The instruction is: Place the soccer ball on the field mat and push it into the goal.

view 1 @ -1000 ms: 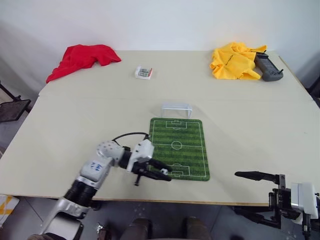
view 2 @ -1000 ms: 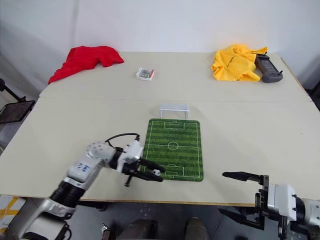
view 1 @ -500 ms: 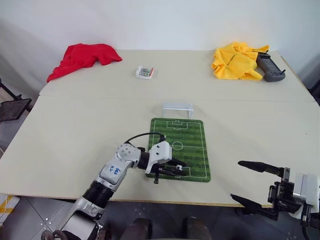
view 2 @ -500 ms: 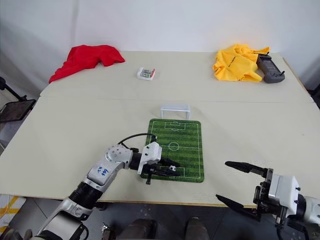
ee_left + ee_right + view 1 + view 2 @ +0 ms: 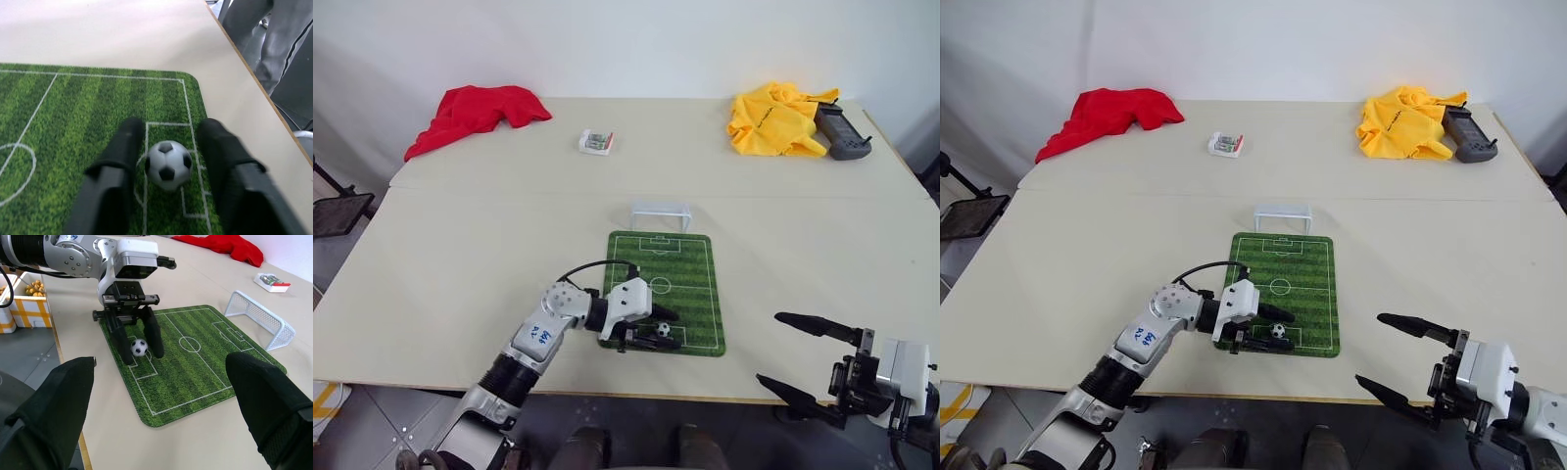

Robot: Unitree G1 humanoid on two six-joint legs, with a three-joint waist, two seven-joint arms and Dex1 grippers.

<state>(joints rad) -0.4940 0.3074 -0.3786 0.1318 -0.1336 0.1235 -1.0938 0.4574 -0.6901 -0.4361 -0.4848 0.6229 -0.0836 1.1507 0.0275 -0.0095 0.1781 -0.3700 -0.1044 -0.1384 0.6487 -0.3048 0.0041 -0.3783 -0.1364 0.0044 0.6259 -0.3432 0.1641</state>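
- At the far left of the table (image 5: pixel 460 264) you have one red cloth (image 5: pixel 475 113).
- Next comes one small white box (image 5: pixel 595 142), well apart from the goal.
- Your left gripper (image 5: pixel 658 329) reaches over the near end of the mat; its two fingers (image 5: pixel 115 181) stand apart, released, one on each side of the ball with a small gap to each.
- You have one ball (image 5: pixel 168 164). It rests on the mat, in the near penalty box, between those fingers.
- One mat (image 5: pixel 690 269) lies flat at the middle of the table, its long side running away from you.
- One goal (image 5: pixel 660 212) stands just beyond the mat's far end, on the bare table.
- At the far right lies one yellow cloth (image 5: pixel 773 119), with one dark controller (image 5: pixel 842 132) touching its right edge.
- Your right gripper (image 5: pixel 803 357) hangs off the near right edge of the table, fingers wide apart, holding nothing.
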